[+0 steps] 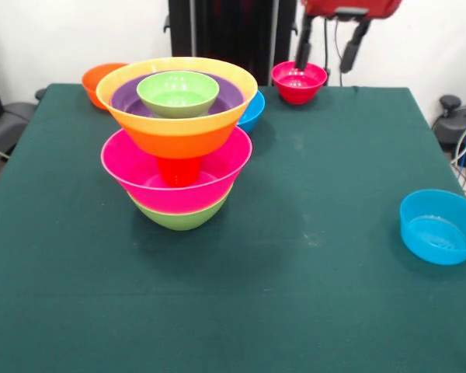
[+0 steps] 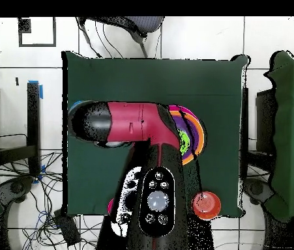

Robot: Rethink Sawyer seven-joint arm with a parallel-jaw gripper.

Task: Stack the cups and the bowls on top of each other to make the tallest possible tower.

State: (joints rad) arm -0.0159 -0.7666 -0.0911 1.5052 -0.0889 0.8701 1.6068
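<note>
The tower [image 1: 177,151] stands on the green-covered counter [image 1: 295,272], toward its left side in the front view and nearer the far edge than the near one. Lowest is a green bowl [image 1: 180,217]; a large pink bowl [image 1: 175,183] sits nested in it. A red cup [image 1: 179,171] stands in the pink bowl, apparently mouth down, though its rim is hidden. On the cup rests the large orange bowl [image 1: 179,116], holding a purple bowl [image 1: 128,97] with a small green bowl [image 1: 177,92] inside it. The stack appears upright.

Loose bowls: a small orange bowl [image 1: 95,78] at the far left corner, partly behind the tower; a blue bowl [image 1: 252,113] just behind the tower on its right, mostly hidden; a small red bowl [image 1: 298,81] at the far edge; a second blue bowl [image 1: 440,227] at the right edge, well apart from the rest.

The gripper [image 1: 326,50] hangs high above the middle of the counter, right of the tower in the front view. Its jaws stand parted, holding nothing. In the overhead view the arm [image 2: 126,124] covers most of the tower; only the stack's coloured rims show beside it.
</note>
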